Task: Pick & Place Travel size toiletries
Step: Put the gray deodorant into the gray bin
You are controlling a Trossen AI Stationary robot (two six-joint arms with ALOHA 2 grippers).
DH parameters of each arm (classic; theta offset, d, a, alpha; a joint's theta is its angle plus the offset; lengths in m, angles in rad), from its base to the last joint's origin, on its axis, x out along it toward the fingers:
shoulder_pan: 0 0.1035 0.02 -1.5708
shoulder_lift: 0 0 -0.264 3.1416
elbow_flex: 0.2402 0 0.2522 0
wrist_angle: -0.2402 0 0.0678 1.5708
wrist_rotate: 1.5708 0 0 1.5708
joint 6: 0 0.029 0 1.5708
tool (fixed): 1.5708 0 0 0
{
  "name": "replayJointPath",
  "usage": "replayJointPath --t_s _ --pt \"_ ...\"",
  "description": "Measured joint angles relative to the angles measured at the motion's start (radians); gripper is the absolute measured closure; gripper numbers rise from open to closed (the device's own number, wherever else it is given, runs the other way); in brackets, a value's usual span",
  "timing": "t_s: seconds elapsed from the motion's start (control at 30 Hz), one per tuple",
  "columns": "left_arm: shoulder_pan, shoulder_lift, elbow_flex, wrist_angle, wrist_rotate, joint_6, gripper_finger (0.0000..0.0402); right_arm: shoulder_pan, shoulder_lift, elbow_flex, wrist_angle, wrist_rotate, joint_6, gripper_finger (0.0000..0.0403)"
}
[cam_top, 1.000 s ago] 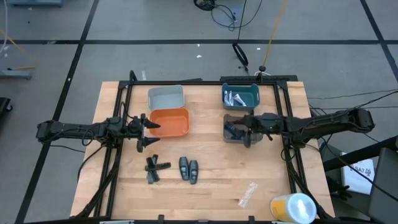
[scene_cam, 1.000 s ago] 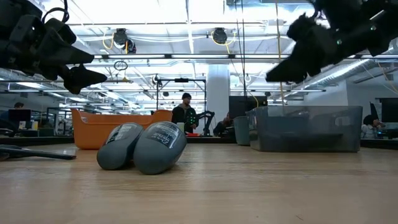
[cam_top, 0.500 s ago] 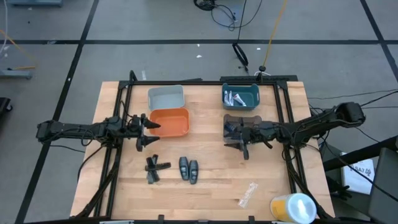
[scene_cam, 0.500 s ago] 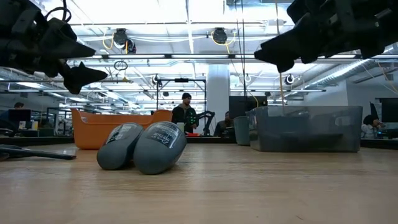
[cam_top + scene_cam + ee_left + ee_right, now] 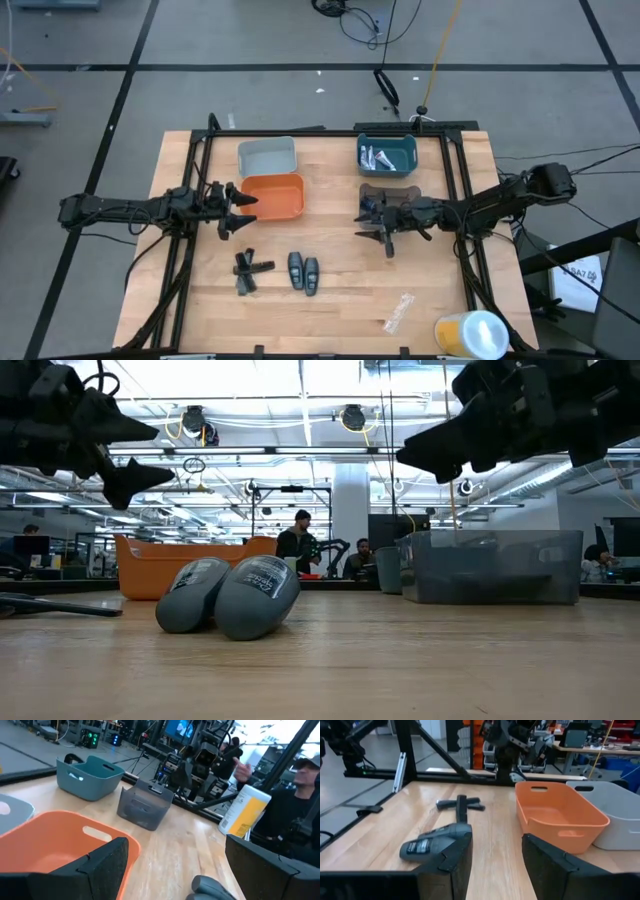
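Note:
Two dark grey oval pieces (image 5: pixel 303 272) lie side by side on the table, also large in the low view (image 5: pixel 230 595) and in the right wrist view (image 5: pixel 432 845). Thin black sticks (image 5: pixel 248 272) lie crossed just left of them (image 5: pixel 460 805). Silvery-white tubes sit in the teal bin (image 5: pixel 386 155); dark blue tubes sit in the dark grey bin (image 5: pixel 385 203). My left gripper (image 5: pixel 236 213) hovers open beside the orange bin (image 5: pixel 272 196). My right gripper (image 5: pixel 381 230) hovers open at the near-left corner of the dark grey bin, empty (image 5: pixel 496 845).
A pale grey bin (image 5: pixel 267 155) stands behind the orange one. A clear crinkled wrapper (image 5: pixel 398 312) and a yellow-and-white cylinder (image 5: pixel 470 333) lie near the table's near right corner. Bare wood stretches between the two grippers. People (image 5: pixel 295 810) are in the room beyond the table.
My right gripper has drawn away from above the dark grey bin, moving toward the table's left and near edges, and stays open with nothing in it. The toiletries on the table have not moved.

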State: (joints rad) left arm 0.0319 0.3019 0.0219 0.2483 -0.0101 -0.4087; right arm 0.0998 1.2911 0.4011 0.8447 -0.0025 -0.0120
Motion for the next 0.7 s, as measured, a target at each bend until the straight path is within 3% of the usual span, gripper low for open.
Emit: replayJointPath --t_s 0.43,0.6,0.7 --pt "0.0 0.0 0.0 -0.012 -0.001 0.019 0.0073 -0.007 -0.023 0.0 -0.108 -0.004 0.089 0.0247" --pt "0.0 0.0 0.0 -0.012 -0.001 0.035 0.0073 -0.04 -0.064 0.0 -0.183 -0.1 0.117 0.0248" --pt "0.0 0.0 0.0 -0.012 -0.001 0.037 0.0073 -0.041 -0.088 0.0 -0.184 -0.107 0.113 0.0248"
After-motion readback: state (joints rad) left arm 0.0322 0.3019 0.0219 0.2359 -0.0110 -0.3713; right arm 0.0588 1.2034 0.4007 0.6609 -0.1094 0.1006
